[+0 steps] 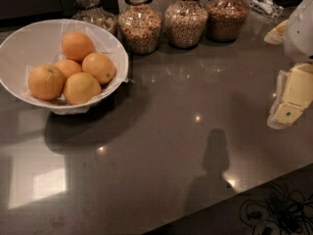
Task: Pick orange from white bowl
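Observation:
The white bowl [24,43] stands at the left of the dark counter, with a crinkled translucent liner along its rim. Several oranges lie in it; the top one [77,45] sits toward the back, another [99,67] lies to the right, and two [46,81] [81,87] lie at the front. My gripper [292,97], pale yellow and white, hangs at the far right edge of the view, above the counter and far from the bowl. It holds nothing that I can see.
Several glass jars of grains [140,26] [185,21] [226,13] stand in a row along the back, right of the bowl. The counter's front edge runs diagonally at bottom right, with cables [274,214] on the floor beyond it.

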{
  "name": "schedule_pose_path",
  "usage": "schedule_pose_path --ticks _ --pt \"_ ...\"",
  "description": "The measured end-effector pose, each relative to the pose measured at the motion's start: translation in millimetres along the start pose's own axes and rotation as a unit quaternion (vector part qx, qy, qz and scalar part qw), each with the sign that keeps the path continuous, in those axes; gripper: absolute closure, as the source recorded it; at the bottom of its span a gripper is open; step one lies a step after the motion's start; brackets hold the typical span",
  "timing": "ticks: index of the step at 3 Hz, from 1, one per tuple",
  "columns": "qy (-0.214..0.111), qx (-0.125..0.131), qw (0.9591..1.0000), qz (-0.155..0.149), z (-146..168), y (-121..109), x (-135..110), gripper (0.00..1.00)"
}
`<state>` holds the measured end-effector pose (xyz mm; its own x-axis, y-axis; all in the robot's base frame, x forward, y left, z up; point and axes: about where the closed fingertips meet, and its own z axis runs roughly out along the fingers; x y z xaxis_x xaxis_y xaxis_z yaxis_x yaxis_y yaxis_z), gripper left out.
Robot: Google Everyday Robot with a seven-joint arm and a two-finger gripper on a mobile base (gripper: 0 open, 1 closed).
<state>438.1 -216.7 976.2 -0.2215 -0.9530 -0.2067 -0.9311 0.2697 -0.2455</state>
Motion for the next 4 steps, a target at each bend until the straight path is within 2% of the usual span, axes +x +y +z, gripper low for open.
schedule_pose_path --ticks 1,2,3,4 --pt "0.0 0.0 1.0 0.0 0 0 0 0.0" --pt "-0.008 0.007 0.9997 -0.021 5 -4 -18 0.0" --pt "-0.038 0.007 0.9973 -0.063 19 -11 -67 0.0" --pt "-0.064 0.007 0.9903 -0.123 29 -12 -130 0.0"
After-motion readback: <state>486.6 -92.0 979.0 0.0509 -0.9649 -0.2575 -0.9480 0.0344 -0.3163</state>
